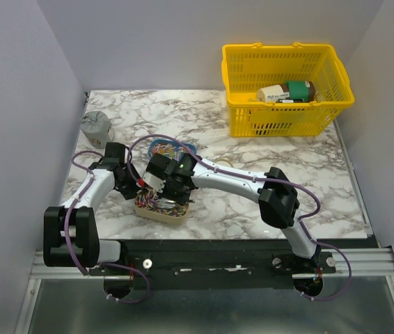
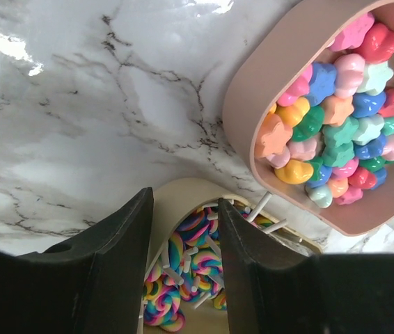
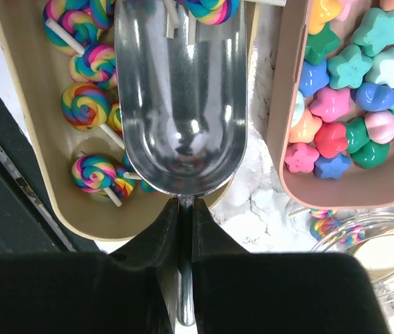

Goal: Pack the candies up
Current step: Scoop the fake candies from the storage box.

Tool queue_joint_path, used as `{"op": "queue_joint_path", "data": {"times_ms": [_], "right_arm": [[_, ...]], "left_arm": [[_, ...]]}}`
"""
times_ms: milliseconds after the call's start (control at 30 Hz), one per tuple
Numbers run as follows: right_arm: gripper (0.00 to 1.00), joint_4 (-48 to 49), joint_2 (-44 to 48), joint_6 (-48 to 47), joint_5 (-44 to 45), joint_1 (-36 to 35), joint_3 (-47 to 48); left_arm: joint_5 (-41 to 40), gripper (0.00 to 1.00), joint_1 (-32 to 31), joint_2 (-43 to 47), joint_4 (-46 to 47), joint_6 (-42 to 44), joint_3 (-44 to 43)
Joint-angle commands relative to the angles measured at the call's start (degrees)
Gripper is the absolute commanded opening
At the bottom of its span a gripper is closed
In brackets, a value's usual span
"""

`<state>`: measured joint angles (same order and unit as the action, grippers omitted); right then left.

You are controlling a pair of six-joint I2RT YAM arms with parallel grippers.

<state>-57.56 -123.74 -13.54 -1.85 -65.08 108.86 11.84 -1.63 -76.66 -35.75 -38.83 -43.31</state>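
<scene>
Looks early in the job; finds nearly all the candies [image 1: 156, 203] lying unpacked in two trays. Clamps the right gripper [image 3: 185, 229] on the handle of the scoop [image 3: 183, 104], bowl reaching straight ahead of the jaws over the beige tray [image 3: 37, 163]; shows only a lollipop or two at the bowl's far lip, the rest bare metal. Leaves lollipops [image 3: 85, 104] loose in that tray, left of and ahead of those jaws; leaves stars [image 3: 350, 66] heaped in the pink tray [image 3: 284, 83] to their right, seemingly untouched. Holds the left gripper [image 2: 185, 209] with jaws apart, astride the beige tray's end wall, lollipops showing between and just past the tips, pink tray ahead and to the right; cannot tell whether either finger touches the wall. Catches, close beside the right gripper's jaws, the rim of a clear container [image 3: 385, 236] with a few lollipops at it, perhaps inside, though the corner of the view is too cramped to be sure. Reads as scooping barely begun; leaves almost everything to lift and tip out, stars included.
</scene>
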Motion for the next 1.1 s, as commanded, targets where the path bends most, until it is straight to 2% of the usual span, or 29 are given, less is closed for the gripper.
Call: {"op": "queue_joint_path", "data": {"times_ms": [0,433,533,833,1067], "right_arm": [[0.01,7.28,-1.15,1.23,0.09,-0.4,-2.59],[0.01,17.47,4.03,3.26,1.5,-0.4,-14.72],[0.01,19.67,5.79,3.78,4.65,-0.4,-17.62],[0.01,15.83,9.66,4.31,3.17,-0.49,-17.98],[0.01,11.77,12.9,3.61,0.63,-0.49,-18.85]], "left_arm": [[-1.55,0.48,-0.92,3.18,-6.44,0.77,0.86],[-2.78,0.52,-0.92,8.28,-8.11,0.68,0.33],[-3.05,0.53,-0.92,8.9,-8.55,0.68,-0.37],[-5.59,0.53,-0.92,10.04,-9.87,1.21,-3.27],[-9.28,0.57,-0.83,13.82,-6.98,2.09,-3.71]]}}
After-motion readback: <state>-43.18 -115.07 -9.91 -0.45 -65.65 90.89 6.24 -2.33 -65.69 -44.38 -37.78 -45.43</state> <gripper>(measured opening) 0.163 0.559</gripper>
